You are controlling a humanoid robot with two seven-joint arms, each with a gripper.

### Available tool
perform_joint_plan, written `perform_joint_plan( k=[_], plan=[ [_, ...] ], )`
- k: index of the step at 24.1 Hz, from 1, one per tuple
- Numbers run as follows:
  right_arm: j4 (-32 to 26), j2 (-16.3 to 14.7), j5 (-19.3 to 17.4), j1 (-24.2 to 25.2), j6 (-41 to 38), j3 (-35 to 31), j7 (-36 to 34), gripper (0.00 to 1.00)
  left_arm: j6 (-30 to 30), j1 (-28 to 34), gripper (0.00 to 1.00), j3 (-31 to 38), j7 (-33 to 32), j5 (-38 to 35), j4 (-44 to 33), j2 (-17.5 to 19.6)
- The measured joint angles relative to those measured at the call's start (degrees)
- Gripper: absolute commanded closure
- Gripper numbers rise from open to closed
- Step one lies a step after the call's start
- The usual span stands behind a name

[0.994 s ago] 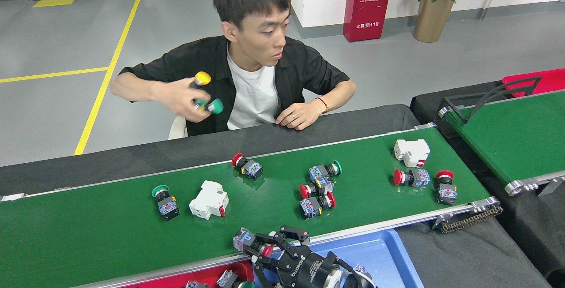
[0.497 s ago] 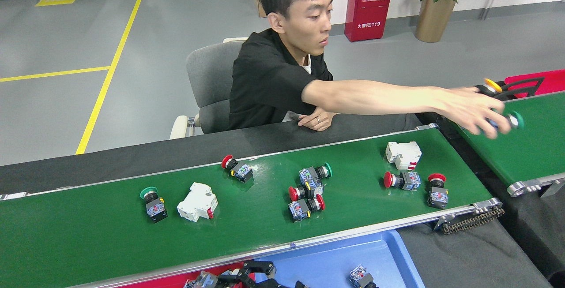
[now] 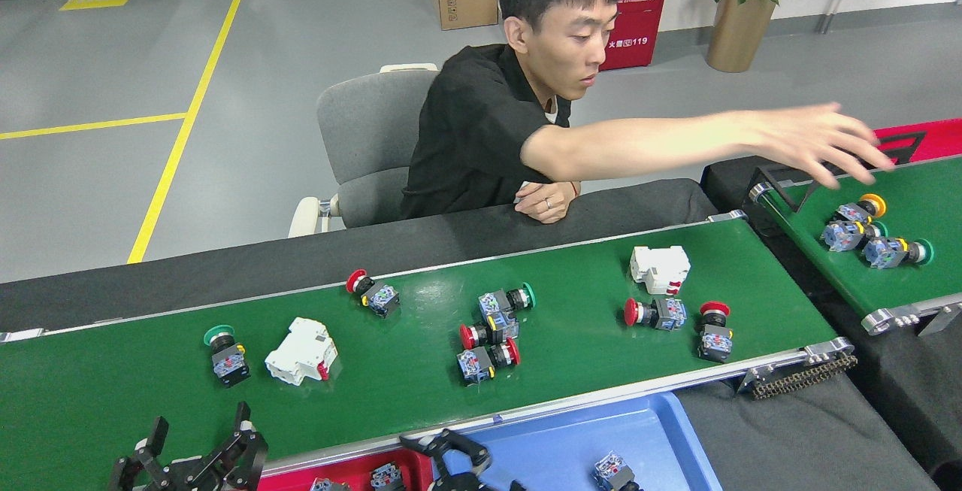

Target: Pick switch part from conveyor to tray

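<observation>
Several switch parts (image 3: 488,333) scattered along the conveyor (image 3: 135,393), all beyond the fingers, none held. Nearest the left gripper (image 3: 197,446) (fingers spread wide, empty): a green-capped switch (image 3: 225,354). Right gripper (image 3: 448,452) parted above the blue tray (image 3: 556,438). Farther off, a person's hand (image 3: 812,141) over a second belt (image 3: 902,243).

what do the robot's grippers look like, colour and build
Both are black. The left gripper has slim, flat, angular fingers on linked bars, with a skeletal look. Only the top of the right gripper shows, by the blue tray: black, curved, claw-like fingers. No cables or markings are visible on either.
</observation>
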Motion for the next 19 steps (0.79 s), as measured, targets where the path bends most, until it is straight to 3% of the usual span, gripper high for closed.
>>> perform_joint_plan(
  k=[5,7,13,17,19],
  plan=[
    [-0.01,0.02,-7.01,5.25,0.49,-16.83,-2.82,0.0,-0.15,-4.84,0.01,0.33,-0.19,0.0,6.7,0.02],
    [-0.01,0.02,-7.64,6.61,0.55,-20.34,-3.35,0.0,0.16,-6.41,0.01,0.63,-0.33,0.0,8.13,0.03],
    [-0.01,0.6,-7.74,8.05,0.92,-21.88,-3.56,0.0,0.64,-12.01,0.01,3.48,-0.05,0.0,15.9,0.04],
    [-0.01,3.48,-6.53,7.72,3.73,-21.16,-3.74,0.0,1.41,-15.87,0.01,5.84,0.08,0.03,21.47,0.89],
    [0.0,4.92,-4.22,6.17,6.66,-19.19,-3.76,0.0,1.77,-16.45,0.16,6.61,0.39,0.06,22.8,1.26]
  ],
)
